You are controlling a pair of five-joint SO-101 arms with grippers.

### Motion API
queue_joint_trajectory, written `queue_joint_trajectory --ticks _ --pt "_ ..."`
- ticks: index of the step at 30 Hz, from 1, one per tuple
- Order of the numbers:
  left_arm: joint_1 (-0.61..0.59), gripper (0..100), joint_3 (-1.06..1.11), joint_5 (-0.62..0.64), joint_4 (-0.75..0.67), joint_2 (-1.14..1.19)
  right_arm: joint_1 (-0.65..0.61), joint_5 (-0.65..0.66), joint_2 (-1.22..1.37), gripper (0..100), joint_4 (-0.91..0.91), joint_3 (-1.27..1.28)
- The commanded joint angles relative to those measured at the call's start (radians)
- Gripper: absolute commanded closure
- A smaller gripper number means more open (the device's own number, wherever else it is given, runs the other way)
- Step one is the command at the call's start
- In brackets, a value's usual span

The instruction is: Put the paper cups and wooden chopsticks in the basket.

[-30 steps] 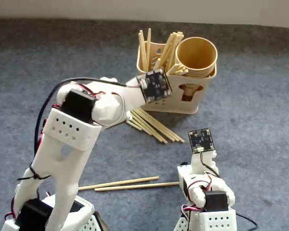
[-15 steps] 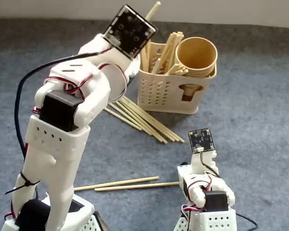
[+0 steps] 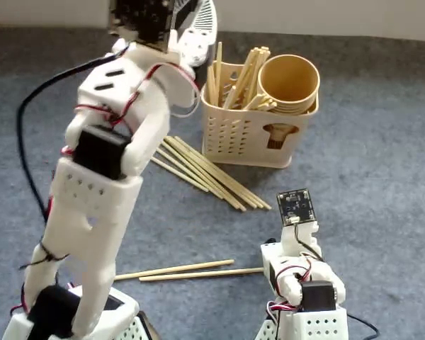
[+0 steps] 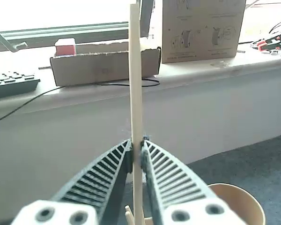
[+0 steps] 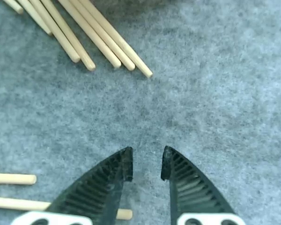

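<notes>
We see the left claw (image 4: 136,150) pressed together on one chopstick (image 4: 136,70), which stands upright between its fingers, raised above the rim of the cups (image 4: 238,206). The cups sit stacked in the right half of the basket (image 3: 241,138), at the far side of the surface (image 3: 382,177), with several chopsticks (image 3: 244,67) standing in its left half. The right claw (image 5: 146,164) is slightly spread, grips nothing and hangs over bare carpet. A bundle of chopsticks (image 3: 205,170) lies just near-left of the basket. Two more chopsticks (image 3: 184,269) lie side by side at the near edge, left of the right arm.
</notes>
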Motion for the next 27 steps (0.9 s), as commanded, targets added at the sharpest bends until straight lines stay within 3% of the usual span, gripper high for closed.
queue_joint_trajectory --ticks 1,8,21,27 --pt "0.021 99 -0.010 0.014 -0.103 0.076 -0.002 0.011 -0.010 87.9 0.005 0.117" --pt "0.033 99 -0.002 0.081 -0.141 0.130 -0.002 0.011 -0.010 87.9 0.005 0.117" --pt "0.028 99 -0.002 0.084 -0.138 0.203 -0.002 0.011 -0.010 87.9 0.005 0.117" --pt "0.016 91 -0.010 0.086 -0.074 0.199 -0.002 0.011 -0.010 87.9 0.005 0.117"
